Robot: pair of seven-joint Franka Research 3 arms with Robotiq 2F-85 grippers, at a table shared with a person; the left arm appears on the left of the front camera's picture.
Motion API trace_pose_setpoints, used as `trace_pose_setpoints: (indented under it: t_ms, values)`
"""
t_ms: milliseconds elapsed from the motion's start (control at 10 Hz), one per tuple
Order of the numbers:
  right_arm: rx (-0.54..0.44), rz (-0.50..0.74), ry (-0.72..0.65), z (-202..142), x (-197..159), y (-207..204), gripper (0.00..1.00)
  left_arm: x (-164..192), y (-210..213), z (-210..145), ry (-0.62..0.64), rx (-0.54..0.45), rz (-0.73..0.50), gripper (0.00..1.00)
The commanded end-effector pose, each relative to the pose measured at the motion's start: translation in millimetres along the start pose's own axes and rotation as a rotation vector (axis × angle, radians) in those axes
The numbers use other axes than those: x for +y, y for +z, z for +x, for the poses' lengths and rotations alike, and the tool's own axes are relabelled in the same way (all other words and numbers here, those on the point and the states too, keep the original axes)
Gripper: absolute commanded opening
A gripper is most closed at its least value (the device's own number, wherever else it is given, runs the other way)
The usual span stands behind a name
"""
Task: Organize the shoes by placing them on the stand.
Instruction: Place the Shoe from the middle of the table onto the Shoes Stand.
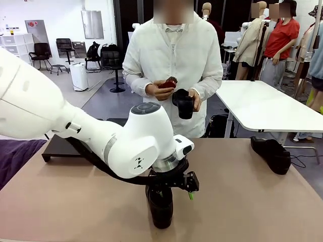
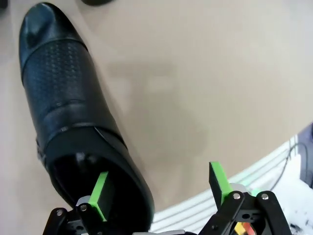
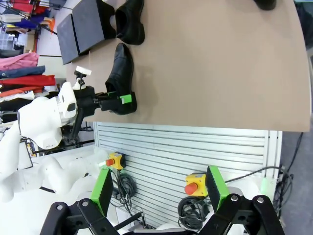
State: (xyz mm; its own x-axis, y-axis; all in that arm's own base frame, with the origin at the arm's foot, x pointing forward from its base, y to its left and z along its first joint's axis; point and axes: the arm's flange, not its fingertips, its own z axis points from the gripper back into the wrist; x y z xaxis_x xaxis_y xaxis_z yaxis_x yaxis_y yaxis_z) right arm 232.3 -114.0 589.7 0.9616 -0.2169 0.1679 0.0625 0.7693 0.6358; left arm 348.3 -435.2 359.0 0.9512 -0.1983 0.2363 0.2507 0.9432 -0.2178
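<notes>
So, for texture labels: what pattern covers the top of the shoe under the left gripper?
Shoe: fine dotted texture, black; best in left wrist view.

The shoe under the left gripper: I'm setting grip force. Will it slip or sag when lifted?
The shoe looks glossy, so may slip on the fingers. Its collar holds shape, so probably stiff. Gripped at the heel, the toe would likely dip.

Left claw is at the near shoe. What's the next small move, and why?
Probably close the left claw. It is open and straddles the shoe at its side wall near the heel: one green pad sits inside the opening, the other pad outside, over the table. Closing should pinch the wall, ready for a lift toward the stand.
</notes>
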Motion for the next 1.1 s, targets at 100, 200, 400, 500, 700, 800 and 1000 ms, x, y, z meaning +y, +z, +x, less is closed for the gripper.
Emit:
trace_pose_setpoints:
  t_ms: [100,200,400,500,700,800,1000]
  values:
    - [0.007,-0.004,0.024,0.9,-1.8,5.5,1.00,-10.4,-16.6,-1.0,0.026,-0.028,0.061,1.00]
    - [0.007,-0.004,0.024,0.9,-1.8,5.5,1.00,-10.6,-16.9,-0.3,0.040,-0.045,0.097,0.42]
    - [0.007,-0.004,0.024,0.9,-1.8,5.5,1.00,-10.2,-16.3,-1.6,0.051,-0.036,0.114,0.00]
    - [0.007,-0.004,0.024,0.9,-1.8,5.5,1.00,-9.8,-16.7,-2.1,0.053,-0.035,0.123,0.00]
    - [0.007,-0.004,0.024,0.9,-1.8,5.5,1.00,-10.2,-17.3,-1.7,0.059,-0.026,0.139,0.00]
    - [0.007,-0.004,0.024,0.9,-1.8,5.5,1.00,-9.5,-16.3,-2.0,0.060,0.008,0.122,0.00]
    - [0.007,-0.004,0.024,0.9,-1.8,5.5,1.00,-7.3,-8.6,-3.6,0.070,0.005,0.121,0.00]
